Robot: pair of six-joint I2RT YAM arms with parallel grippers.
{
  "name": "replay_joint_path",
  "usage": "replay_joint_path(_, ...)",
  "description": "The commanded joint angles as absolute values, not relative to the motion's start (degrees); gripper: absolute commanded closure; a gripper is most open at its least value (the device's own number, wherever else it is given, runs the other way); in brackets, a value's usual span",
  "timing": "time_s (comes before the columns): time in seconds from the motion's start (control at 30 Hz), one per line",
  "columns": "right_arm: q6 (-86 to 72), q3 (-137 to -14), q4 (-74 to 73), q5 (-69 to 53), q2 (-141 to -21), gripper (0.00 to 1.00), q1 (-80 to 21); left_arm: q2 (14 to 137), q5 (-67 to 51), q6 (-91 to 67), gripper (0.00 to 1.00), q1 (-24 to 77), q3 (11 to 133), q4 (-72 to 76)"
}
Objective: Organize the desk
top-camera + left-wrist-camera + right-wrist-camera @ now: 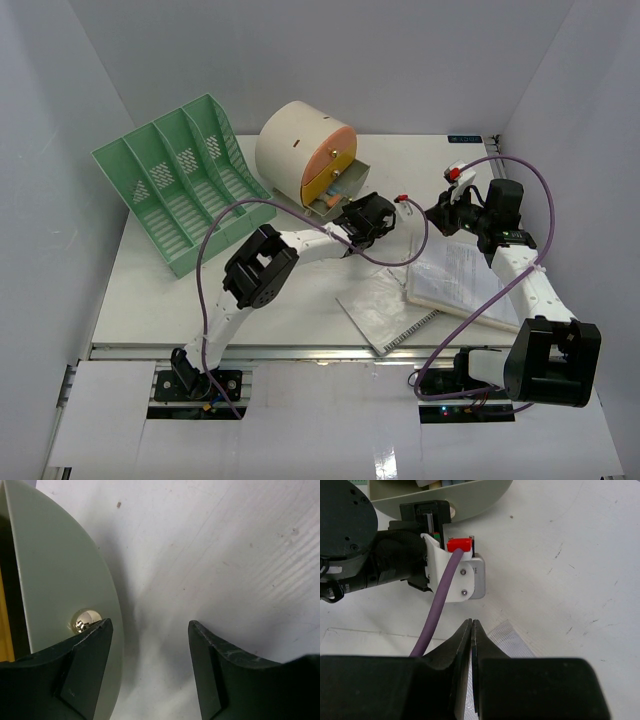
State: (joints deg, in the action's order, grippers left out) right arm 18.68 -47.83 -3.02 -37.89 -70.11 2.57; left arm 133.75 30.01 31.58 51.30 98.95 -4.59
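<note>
On the white desk stands a cream drum drawer unit with an orange face, its lowest drawer pulled out. My left gripper is at that drawer's front. In the left wrist view the jaws stand open with only bare desk between them. The gold knob on the drawer front sits just outside my left finger. My right gripper hovers to the right, shut and empty, over a clear ribbed sleeve.
A green slotted file rack lies at the back left. A stack of papers and a spiral-bound clear cover lie in front of the right arm. Purple cables loop over both arms. The left wrist's camera housing is close ahead of my right fingers.
</note>
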Motion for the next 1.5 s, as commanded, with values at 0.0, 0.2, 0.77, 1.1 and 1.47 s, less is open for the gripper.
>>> replay_joint_path(0.0,19.6,-49.13,-2.39,-37.79,-69.35,0.92,2.72,133.51,34.02,32.61,0.22,49.19,102.86,-3.26)
replay_joint_path(0.2,19.74,-49.13,-2.46,-37.62,-69.35,0.92,2.72,133.74,34.45,32.55,0.15,47.61,103.73,-3.53)
replay_joint_path(0.77,19.78,-49.04,-2.55,-37.79,-69.2,0.92,3.52,132.5,34.79,30.11,0.11,43.86,103.91,-6.15)
replay_joint_path(1.1,20.04,-48.96,-2.64,-38.23,-69.36,0.92,3.7,126.47,28.72,23.99,0.11,44.91,100.51,-8.05)
replay_joint_path(1.47,20.13,-48.8,-2.64,-38.23,-69.52,0.92,4.11,120.1,21.88,17.82,0.2,42.89,98.9,-13.73)
